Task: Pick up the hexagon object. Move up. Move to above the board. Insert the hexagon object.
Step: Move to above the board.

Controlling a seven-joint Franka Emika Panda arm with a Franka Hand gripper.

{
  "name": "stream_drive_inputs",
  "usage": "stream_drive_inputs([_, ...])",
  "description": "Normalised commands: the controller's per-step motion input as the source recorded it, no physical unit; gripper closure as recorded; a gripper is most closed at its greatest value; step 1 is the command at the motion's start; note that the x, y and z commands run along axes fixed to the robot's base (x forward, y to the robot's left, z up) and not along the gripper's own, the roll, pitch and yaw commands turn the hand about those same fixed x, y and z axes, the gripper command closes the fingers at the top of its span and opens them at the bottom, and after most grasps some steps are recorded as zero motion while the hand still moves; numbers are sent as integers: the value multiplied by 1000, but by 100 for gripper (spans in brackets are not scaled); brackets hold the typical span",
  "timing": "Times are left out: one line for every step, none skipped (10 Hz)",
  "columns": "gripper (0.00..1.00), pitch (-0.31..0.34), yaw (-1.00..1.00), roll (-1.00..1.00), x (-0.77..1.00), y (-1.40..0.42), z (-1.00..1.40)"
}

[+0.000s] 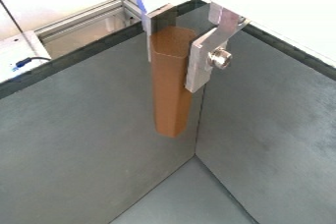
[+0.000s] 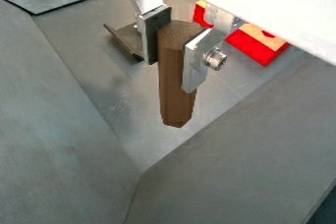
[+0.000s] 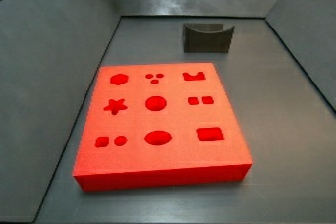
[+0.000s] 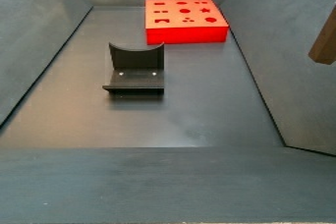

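1. Worktop (image 4: 197, 110): dark grey floor with sloped grey walls. No loose items show in either side view.
2. Board (image 3: 157, 115): red slab lying flat on the worktop, all holes empty. The hexagon hole appears to be the one at a far corner in a side view. In a wrist view a red patch (image 2: 256, 43) shows behind the tool.
3. Fixture (image 4: 134, 71): dark U-notched block on the worktop, between the board and the camera in a side view, well apart from the board. In a wrist view it sits behind the tool (image 2: 128, 39).
4. Peg (image 1: 172, 81): brown prism, upright, clear of the floor. A brown tip (image 4: 323, 39) shows at the frame edge in a side view, high and off to the side of the board.
5. Tool (image 1: 182, 56): plates clamped on the peg's upper part; lower part hangs free.
6. Step in hand, judged: lift done, carry to above the board. Keep height so the peg's end clears the fixture and board edge; hold the peg vertical; align its flats with the hexagon hole before descent.
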Motion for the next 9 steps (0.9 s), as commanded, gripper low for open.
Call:
stream_drive_inputs([100, 77, 25, 70, -434, 0, 18])
stream_drive_inputs([100, 77, 25, 70, -434, 0, 18])
stream_drive_inputs([100, 77, 25, 70, -434, 0, 18])
stream_drive_inputs([100, 77, 25, 70, -434, 0, 18])
stream_drive_inputs([100, 77, 25, 70, -434, 0, 19])
stream_drive_inputs([100, 77, 25, 70, -434, 0, 18])
stream_drive_inputs([100, 77, 25, 70, -434, 0, 18])
stream_drive_inputs([100, 77, 25, 70, -434, 0, 18])
stream_drive_inputs([100, 77, 25, 70, -434, 0, 18])
